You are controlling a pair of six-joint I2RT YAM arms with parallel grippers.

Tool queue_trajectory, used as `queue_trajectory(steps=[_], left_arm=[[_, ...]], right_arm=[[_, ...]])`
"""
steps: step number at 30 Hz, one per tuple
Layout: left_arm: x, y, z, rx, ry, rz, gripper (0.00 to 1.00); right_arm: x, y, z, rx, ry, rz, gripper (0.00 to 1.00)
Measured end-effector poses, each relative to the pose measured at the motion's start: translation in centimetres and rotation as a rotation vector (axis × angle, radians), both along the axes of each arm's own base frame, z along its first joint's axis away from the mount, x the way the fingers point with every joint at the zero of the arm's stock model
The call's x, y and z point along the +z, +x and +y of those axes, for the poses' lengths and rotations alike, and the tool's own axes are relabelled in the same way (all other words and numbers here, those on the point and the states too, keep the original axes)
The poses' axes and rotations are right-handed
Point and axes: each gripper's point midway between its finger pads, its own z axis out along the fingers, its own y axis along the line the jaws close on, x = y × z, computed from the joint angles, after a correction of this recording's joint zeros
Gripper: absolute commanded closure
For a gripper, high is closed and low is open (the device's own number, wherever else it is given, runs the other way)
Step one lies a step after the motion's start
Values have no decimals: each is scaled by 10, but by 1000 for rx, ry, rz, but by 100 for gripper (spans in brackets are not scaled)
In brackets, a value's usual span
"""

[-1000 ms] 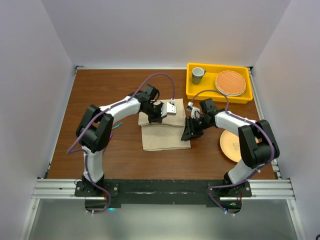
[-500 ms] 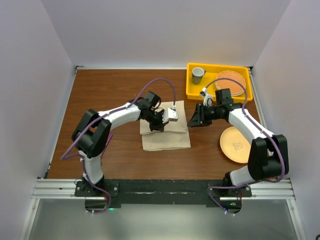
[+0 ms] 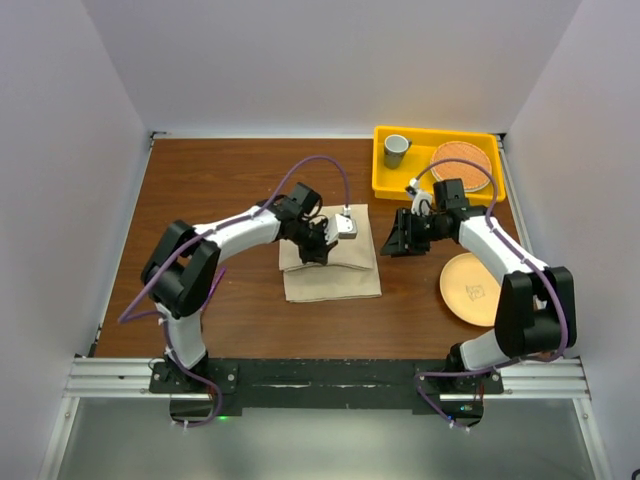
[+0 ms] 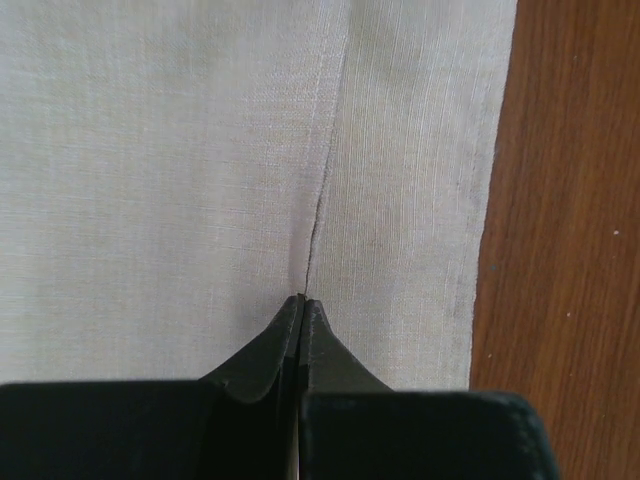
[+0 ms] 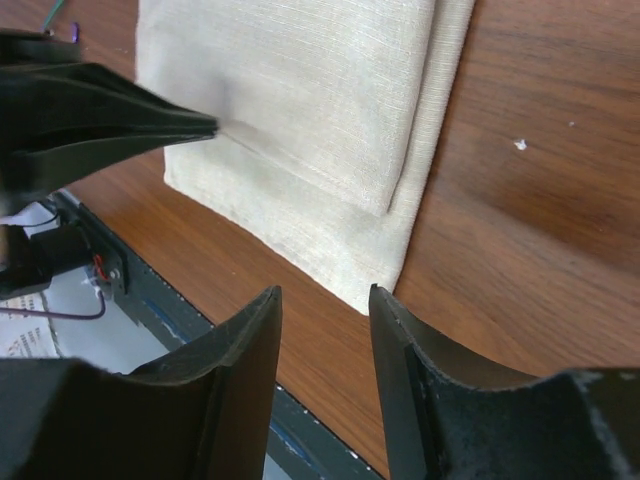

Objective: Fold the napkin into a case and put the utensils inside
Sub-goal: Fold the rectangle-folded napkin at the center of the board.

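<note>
1. The napkin (image 3: 335, 278) lies flat at the table's (image 3: 220, 190) centre, already doubled into a rectangle with one flap over a slightly larger lower layer; it looks only partly folded, not yet a narrow case
2. The left gripper (image 3: 318, 245) sits on the napkin's middle part with its jaws fully closed. Its wrist view shows the joined tips resting right on the flap's edge line, with no cloth visibly pinched between them. This looks like a pull, drawing the flap's edge forward over the lower layer
3. The right gripper (image 3: 398, 240) hovers just off the napkin's 3 o'clock side, apart from the cloth. Its jaws stand partly spread and hold nothing. I judge it is placed there to take the free edge for the next fold
4. The plate (image 3: 470, 290) lies at 4 o'clock of the napkin, and the yellow tray (image 3: 430, 192) with a cup (image 3: 396, 150) at 1 o'clock, both well clear of the folding
5. The utensils cannot be made out for sure, so putting them in is not yet begun
</note>
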Motion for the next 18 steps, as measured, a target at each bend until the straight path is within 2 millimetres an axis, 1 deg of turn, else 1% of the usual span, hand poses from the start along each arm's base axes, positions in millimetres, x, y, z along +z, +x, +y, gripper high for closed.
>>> queue_trajectory(steps=[1,2,3,6,8,10,12,14,18], left_arm=[[9,1,-3,2,-13,-14,100],[18,2,-7,3,-25,-27,100],[27,2,-10,1,-39,-40,100],[45,-6,-21,-12,-70,-65,100],[49,-15,-27,-25,-80,-64,100],[44,-23,-29,-33,-79,-51,100],[33,-35,-28,-44,-63,-25,100],[17,-47,-20,-50,-33,8,100],[-5,-61,-4,-46,19,46,100]], right_arm=[[-3,0,0,-6,-2,11,46],[-5,-1,-1,-8,-4,18,40],[-10,-3,-1,-13,-4,36,36],[-20,-10,-1,-26,-4,84,33],[-25,-11,-1,-33,-3,107,33],[-27,-11,-1,-37,-2,115,33],[-28,-10,-1,-40,-1,119,33],[-31,-11,0,-40,0,124,33],[-39,-15,-1,-41,-4,146,33]])
